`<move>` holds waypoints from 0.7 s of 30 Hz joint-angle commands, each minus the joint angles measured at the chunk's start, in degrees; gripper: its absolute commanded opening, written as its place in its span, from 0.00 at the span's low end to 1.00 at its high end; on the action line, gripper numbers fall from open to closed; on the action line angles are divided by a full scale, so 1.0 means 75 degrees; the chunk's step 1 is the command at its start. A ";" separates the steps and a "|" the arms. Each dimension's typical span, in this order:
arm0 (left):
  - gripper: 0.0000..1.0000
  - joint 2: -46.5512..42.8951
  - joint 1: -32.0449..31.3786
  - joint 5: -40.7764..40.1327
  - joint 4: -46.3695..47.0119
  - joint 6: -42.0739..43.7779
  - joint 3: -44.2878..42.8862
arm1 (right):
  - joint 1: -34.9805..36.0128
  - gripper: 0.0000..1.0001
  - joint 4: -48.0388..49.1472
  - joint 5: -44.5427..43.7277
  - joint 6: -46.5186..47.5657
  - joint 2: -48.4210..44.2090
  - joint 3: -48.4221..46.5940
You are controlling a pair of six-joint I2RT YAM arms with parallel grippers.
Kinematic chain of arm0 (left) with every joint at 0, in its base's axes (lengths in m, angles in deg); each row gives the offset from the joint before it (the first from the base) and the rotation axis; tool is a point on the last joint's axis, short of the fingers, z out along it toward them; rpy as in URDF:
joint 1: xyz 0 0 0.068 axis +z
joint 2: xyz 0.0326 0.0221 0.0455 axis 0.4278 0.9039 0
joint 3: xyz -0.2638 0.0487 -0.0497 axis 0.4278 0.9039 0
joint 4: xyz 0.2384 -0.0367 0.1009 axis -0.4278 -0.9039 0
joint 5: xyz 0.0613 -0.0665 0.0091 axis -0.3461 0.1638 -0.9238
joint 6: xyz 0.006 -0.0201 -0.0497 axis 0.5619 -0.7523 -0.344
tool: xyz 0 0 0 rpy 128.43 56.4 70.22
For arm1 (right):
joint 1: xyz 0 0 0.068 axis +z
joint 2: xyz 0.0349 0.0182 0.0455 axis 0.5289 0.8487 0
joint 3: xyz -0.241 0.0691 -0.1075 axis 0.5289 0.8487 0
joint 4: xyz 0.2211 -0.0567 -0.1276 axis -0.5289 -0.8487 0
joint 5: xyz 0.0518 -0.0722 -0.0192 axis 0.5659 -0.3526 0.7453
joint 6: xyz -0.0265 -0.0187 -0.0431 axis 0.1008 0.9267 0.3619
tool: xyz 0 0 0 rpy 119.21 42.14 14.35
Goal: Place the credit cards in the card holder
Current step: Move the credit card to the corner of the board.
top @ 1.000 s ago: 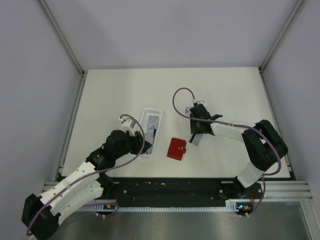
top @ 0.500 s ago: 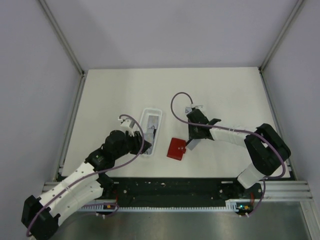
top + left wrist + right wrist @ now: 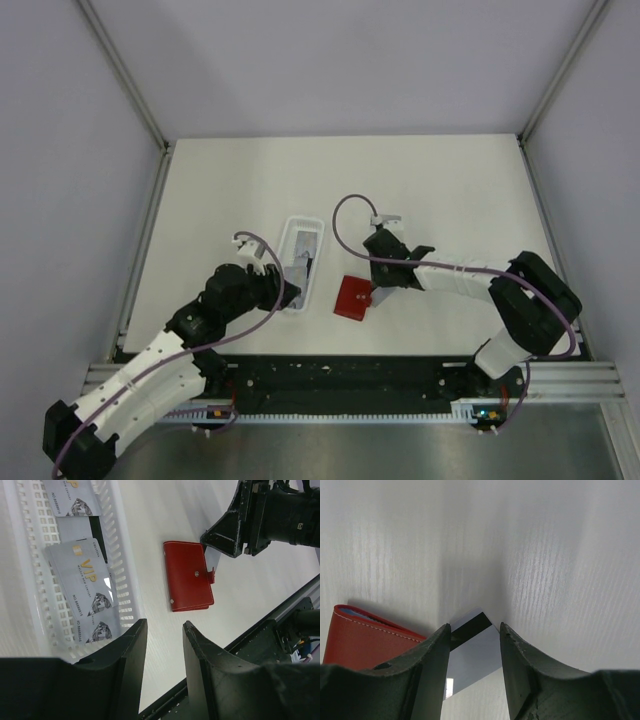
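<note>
Tray near wallet, ungripped card alongside

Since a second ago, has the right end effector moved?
Yes. The right end effector, sliding a card, moved left and toward the near edge, to the unmoved red wallet.

Your flat white tabletop, a long white slotted plastic tray lying left of centre, a small square red leather-like wallet lying closed just right of it, apart.
</note>
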 commanded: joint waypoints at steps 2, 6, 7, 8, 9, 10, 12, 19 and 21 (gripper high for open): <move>0.41 -0.0307 -0.0004 -0.0234 0.0101 -0.0008 -0.0131 | 0.0459 0.44 -0.1188 0.0651 -0.0543 0.0411 0.0666; 0.42 -0.0424 0.0008 -0.0363 0.0032 0.0085 -0.0272 | 0.0623 0.44 -0.1212 0.0639 -0.0625 0.0399 0.0795; 0.42 -0.0424 -0.0004 -0.0398 -0.0015 0.0097 -0.0318 | 0.0659 0.44 -0.1223 0.0639 -0.0637 0.0399 0.0830; 0.42 -0.0424 0.0008 -0.0410 -0.0050 0.0109 -0.0354 | 0.0705 0.44 -0.1235 0.0639 -0.0660 0.0399 0.0853; 0.42 -0.0436 0.0008 -0.0433 -0.0097 0.0109 -0.0377 | 0.0752 0.44 -0.1247 0.0651 -0.0684 0.0399 0.0865; 0.42 -0.0448 0.0008 -0.0457 -0.0133 0.0109 -0.0401 | 0.0822 0.44 -0.1282 0.0662 -0.0707 0.0387 0.0865; 0.42 -0.0483 0.0008 -0.0550 -0.0214 0.0109 -0.0448 | 0.0916 0.44 -0.1375 0.0651 -0.0812 0.0399 0.0842; 0.43 -0.0659 -0.0004 -0.0796 -0.0531 0.0203 -0.0740 | 0.1397 0.44 -0.1750 0.0627 -0.1093 0.0294 0.0842; 0.43 -0.0647 0.0019 -0.0808 -0.0601 0.0238 -0.0834 | 0.1596 0.44 -0.1832 0.0627 -0.1199 0.0293 0.0854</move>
